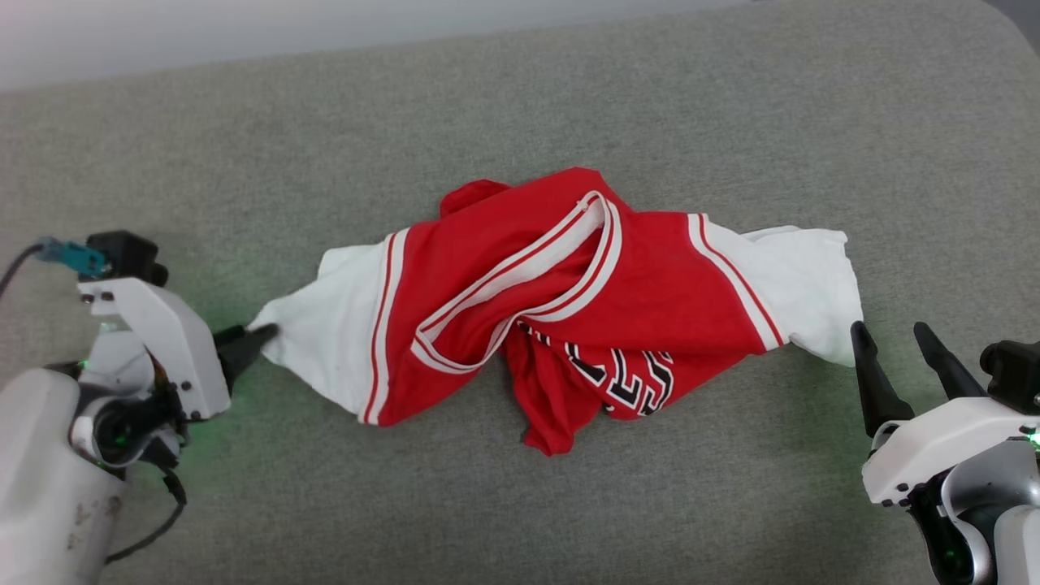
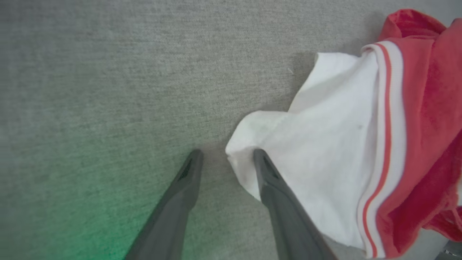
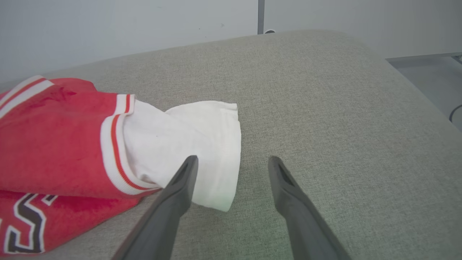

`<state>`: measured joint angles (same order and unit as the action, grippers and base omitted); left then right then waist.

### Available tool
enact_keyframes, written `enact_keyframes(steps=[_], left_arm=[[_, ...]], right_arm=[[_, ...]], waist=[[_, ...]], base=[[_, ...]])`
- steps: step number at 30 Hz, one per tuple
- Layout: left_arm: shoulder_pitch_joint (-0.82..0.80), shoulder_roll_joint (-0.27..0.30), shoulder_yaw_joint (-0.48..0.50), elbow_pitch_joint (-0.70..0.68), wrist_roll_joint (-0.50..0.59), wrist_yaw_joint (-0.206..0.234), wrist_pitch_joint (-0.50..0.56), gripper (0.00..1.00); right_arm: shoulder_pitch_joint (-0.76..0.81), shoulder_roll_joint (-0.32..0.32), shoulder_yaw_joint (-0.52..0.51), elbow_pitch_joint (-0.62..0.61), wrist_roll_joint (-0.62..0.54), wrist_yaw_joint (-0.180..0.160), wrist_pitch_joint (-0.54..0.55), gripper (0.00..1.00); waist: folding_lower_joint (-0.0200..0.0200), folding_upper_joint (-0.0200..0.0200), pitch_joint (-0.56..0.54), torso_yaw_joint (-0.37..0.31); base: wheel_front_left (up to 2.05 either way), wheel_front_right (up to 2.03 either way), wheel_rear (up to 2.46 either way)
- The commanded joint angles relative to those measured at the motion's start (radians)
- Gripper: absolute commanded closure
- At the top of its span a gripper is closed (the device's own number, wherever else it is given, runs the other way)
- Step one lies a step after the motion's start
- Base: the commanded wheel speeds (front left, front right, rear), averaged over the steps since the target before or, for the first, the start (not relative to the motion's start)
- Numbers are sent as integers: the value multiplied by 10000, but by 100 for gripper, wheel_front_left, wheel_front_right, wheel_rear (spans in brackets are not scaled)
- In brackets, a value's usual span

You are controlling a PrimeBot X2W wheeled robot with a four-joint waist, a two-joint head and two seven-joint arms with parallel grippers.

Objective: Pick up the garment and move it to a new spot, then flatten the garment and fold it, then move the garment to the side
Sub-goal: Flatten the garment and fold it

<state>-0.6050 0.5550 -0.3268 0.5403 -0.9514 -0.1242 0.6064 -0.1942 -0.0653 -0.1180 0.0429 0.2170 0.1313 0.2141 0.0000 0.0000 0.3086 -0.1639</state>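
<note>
Surface: grey-green woven fabric pad (image 1: 520,97), rounded far-right corner; pale wall (image 3: 108,29) behind it.
Task item: large red jersey shirt (image 1: 569,301) w/ white sleeves, lying crumpled and twisted approx. mid-pad, stretched left to right, sleeves at both ends.
Neck: red-white striped neck trim (image 1: 528,276) faces up, pulled into a long slanted loop across the centre.
Lettering: black-and-white chest lettering (image 1: 626,374) partly visible on the near side, right of centre; too folded to read.
Hem/body: red cloth bunched below the neck loop, one fold pointing toward the robot.
L sleeve: left-side white sleeve (image 1: 333,325) tapers to a point at the L fingertips.
Left gripper (image 1: 248,341): low on the pad, at the sleeve point. Wrist cam shows fingers parted, moderate gap; sleeve corner (image 2: 238,151) sits between the tips, one finger (image 2: 274,187) lying over the white cloth, the other on bare pad. Not pinched.
R sleeve: right-side white sleeve (image 1: 804,276) lies flat-ish, its edge just beside the R fingertips.
Right gripper (image 1: 886,329): jaws wide, holding nothing; in wrist cam one finger (image 3: 180,187) overlaps the sleeve edge, the other over bare pad. Contact: can't tell.
Light: green glow (image 2: 90,224) on the pad near the L gripper.
</note>
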Motion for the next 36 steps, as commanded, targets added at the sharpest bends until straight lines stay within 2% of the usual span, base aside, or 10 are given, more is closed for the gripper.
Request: enact_keyframes(steps=[1,6,17,23,24,25,26,27,28,36], left_arm=[[292,-243,-261,384,-43,34,82,100],[169,-224,-308,534,-223,-16,162,100],[221,671,-213,279,-153,-21,-14,100],[319,741,-89,167,-310,-8,-139,100],[317,707,-68,151,-300,8,-209,92],[320,671,-53,128,-308,12,-279,65],[322,633,-49,101,-317,4,-351,51],[323,597,-44,77,-322,2,-410,20],[317,566,-46,56,-301,3,-477,0],[412,559,-16,-232,-193,-7,-941,0]], right_arm=[[-78,22,12,-4,-71,-10,-17,0],[-168,30,-26,-16,-106,-10,-3,0],[-80,33,-45,27,-159,-10,57,0],[-103,39,19,20,-143,-10,130,0],[-114,40,22,9,-144,-10,134,0],[-128,39,38,-1,-146,-10,149,0],[-141,30,59,-8,-139,-10,174,0],[-156,17,76,-17,-124,-10,191,0],[-165,-7,93,-24,-112,-8,188,0],[-69,-179,309,-42,4,-10,411,0]], waist=[[0,0,37,50],[0,0,51,198],[0,0,-75,431],[0,0,-86,491],[0,0,-88,500],[0,0,-91,511],[0,0,-96,525],[0,0,-107,540],[0,0,-130,559],[0,0,-515,797]], base=[[0,0,0],[0,0,0],[0,0,0],[0,0,0],[0,0,0],[0,0,0],[0,0,0],[0,0,0],[0,0,0],[0,0,0]])
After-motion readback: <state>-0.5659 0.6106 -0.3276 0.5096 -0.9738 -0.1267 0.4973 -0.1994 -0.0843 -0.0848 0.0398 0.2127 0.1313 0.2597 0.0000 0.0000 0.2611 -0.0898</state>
